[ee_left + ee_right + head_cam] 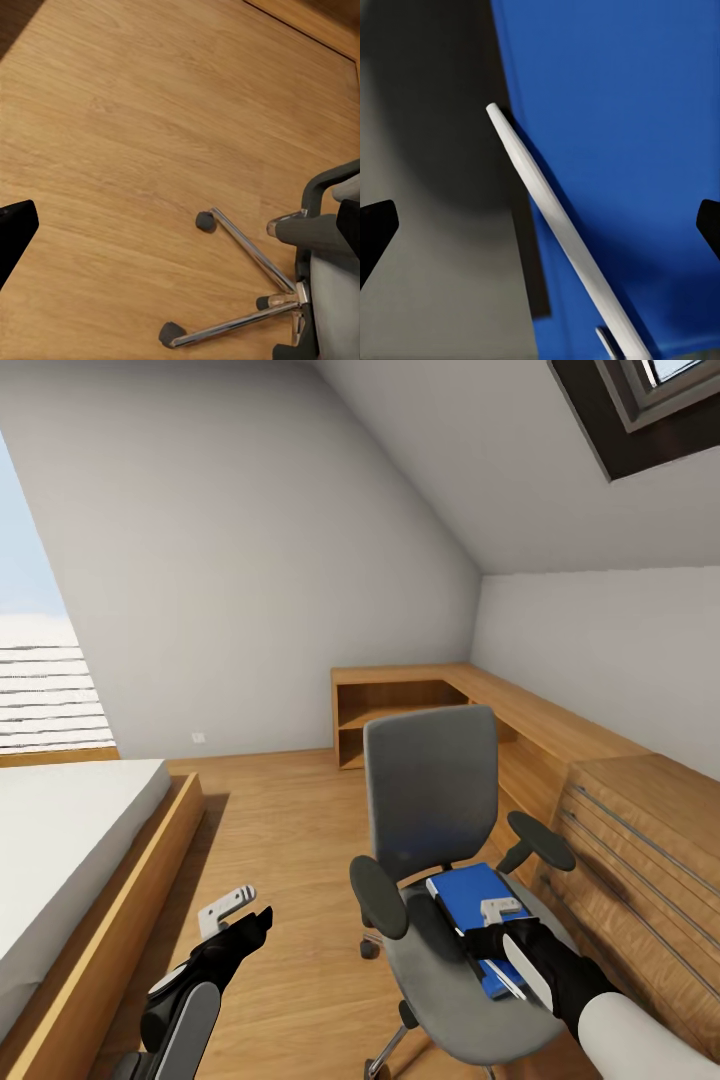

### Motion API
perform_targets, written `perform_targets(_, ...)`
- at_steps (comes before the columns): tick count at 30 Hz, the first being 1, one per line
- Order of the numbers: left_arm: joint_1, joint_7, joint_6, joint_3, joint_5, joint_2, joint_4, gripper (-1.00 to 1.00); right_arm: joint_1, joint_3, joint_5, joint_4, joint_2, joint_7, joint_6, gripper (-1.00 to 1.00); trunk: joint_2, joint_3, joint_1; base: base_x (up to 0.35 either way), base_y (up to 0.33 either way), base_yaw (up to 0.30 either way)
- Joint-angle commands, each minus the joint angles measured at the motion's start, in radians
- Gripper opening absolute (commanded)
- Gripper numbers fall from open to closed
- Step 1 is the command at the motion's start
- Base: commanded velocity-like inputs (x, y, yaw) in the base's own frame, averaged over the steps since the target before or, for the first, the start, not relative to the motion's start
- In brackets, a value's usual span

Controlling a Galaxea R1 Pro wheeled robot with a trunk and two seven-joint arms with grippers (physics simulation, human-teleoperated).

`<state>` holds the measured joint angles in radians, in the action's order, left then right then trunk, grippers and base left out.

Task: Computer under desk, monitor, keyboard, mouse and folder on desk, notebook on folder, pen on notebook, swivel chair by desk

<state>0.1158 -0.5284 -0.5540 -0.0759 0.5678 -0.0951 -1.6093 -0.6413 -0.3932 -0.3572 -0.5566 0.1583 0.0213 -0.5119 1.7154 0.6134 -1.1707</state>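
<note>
The right gripper [497,938] hangs open just above the blue folder [470,890] on the swivel chair [432,800], holding nothing; the left gripper [245,915] is open and empty over the floor [280,830].

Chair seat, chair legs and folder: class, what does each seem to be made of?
Chair seat: matte grey, probably fabric; no shine.
Chair legs: polished metal, chrome-like; bright streaks run along them.
Folder: smooth bright blue, likely plastic or coated card; even colour, no weave.

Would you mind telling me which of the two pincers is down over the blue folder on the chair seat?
The right pincer: it sits directly over the blue folder on the swivel chair. The left pincer hangs above bare floor beside the chair.
</note>
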Motion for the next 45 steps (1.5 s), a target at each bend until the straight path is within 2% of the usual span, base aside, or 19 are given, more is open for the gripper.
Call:
perform_targets(1,0.001,-0.01,-0.001,-0.001,0.011,0.0,-0.001,1.0,-0.001,-0.005,0.001,-0.001,0.001,0.002,-0.007,1.0,0.001,0.001,0.0,0.0,0.0,0.0)
perform_targets(13,0.001,-0.01,-0.001,-0.001,0.011,0.0,-0.001,1.0,-0.001,-0.004,0.001,0.0,0.001,-0.045,-0.035,1.0,0.001,0.001,0.0,0.0,0.0,0.0)
perform_targets(26,0.001,-0.01,-0.001,-0.001,0.011,0.0,-0.001,1.0,-0.001,-0.005,0.0,0.0,0.0,-0.05,-0.036,1.0,0.001,0.001,0.0,0.0,0.0,0.0)
perform_targets(29,0.001,-0.01,-0.001,-0.001,0.011,0.0,-0.001,1.0,-0.001,-0.005,0.0,0.0,0.0,-0.05,-0.036,1.0,0.022,0.01,-0.011,0.0,0.0,0.0)
perform_targets(36,0.001,-0.01,-0.001,-0.001,0.011,0.0,-0.001,1.0,-0.001,-0.006,0.0,0.0,0.0,-0.05,-0.036,1.0,0.022,0.01,-0.011,0.0,0.0,0.0)
perform_targets(40,0.001,-0.01,-0.001,-0.001,0.011,0.0,-0.001,1.0,-0.001,-0.006,0.0,0.0,0.0,-0.05,-0.036,1.0,0.05,0.023,-0.027,0.0,0.0,0.0)
perform_targets(45,0.001,-0.01,-0.001,-0.001,0.011,0.0,-0.001,1.0,-0.001,-0.006,0.0,0.0,0.0,-0.05,-0.036,1.0,0.05,0.023,-0.027,0.0,0.0,0.0)
